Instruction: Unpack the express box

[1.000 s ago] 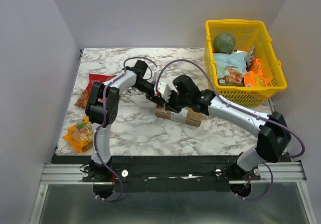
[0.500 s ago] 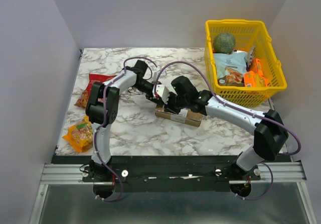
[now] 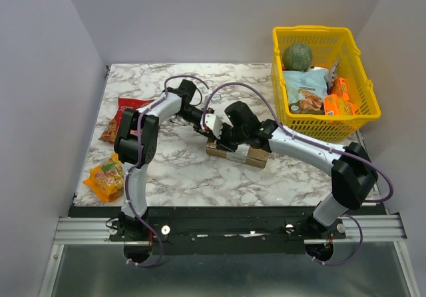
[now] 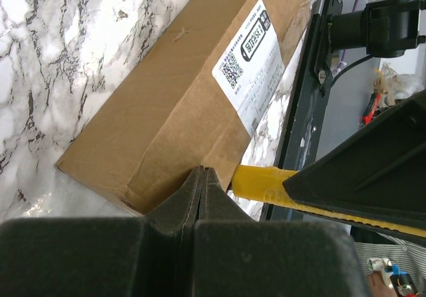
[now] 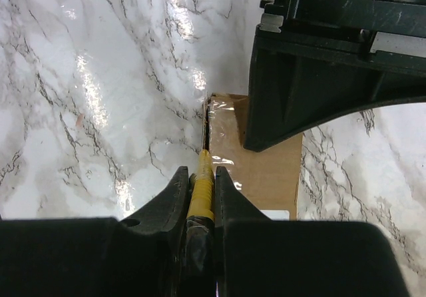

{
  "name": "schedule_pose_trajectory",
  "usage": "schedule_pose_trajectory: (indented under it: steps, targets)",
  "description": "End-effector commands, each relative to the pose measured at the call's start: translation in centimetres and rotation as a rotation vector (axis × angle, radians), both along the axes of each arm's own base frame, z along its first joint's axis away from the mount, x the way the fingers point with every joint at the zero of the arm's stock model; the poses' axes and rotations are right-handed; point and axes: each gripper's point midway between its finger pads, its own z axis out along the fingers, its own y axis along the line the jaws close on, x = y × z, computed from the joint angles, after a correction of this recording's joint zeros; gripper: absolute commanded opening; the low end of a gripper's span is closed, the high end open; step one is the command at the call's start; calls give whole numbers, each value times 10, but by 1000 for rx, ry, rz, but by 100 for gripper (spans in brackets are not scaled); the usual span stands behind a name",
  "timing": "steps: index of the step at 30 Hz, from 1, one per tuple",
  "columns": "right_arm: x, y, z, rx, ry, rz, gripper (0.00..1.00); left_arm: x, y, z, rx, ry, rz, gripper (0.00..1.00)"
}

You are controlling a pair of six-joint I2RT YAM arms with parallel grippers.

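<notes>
Express box (image 3: 249, 156) lies flat near mid-desk (image 3: 173, 170), long side roughly crosswise, white shipping label (image 4: 249, 60) up, not yet opened as far as can be seen. Clear tape (image 5: 223, 134) glints over its left end. Right claw (image 5: 201, 174) is clamped narrow on a slim yellow cutter (image 4: 263, 182), tip set at the taped seam on that end of the box. Left claw (image 4: 202, 180) is pinched closed with nothing visible between its fingers, nose touching the same end of the box, just beside the cutter. Judgement: the seam cut is just beginning. Risks: the two claws crowd one corner of the box, so a cutting stroke toward the left claw could strike it; the box looks light and is braced at one point only, so blade drag may slide or swing it rather than part the tape; too steep a blade could dig into the cardboard and whatever is inside. Off the box's far-right end stands a yellow basket (image 3: 278, 70) of goods; well off its left end lie a red snack bag (image 3: 121, 116) and an orange snack bag (image 3: 106, 178).
</notes>
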Motion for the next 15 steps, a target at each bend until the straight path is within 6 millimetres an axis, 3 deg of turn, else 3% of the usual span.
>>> schedule_pose_trajectory:
  steps: [1,7,15]
  targets:
    - [-8,-17,-1,-32,29,-5,1,-4,9,-42,127,-11,-39,0]
    - [-8,-31,6,-42,9,-3,0,-4,12,-45,137,-34,-72,0]
    - [-12,-46,-2,-85,15,43,1,-3,14,-48,144,-43,-95,0]
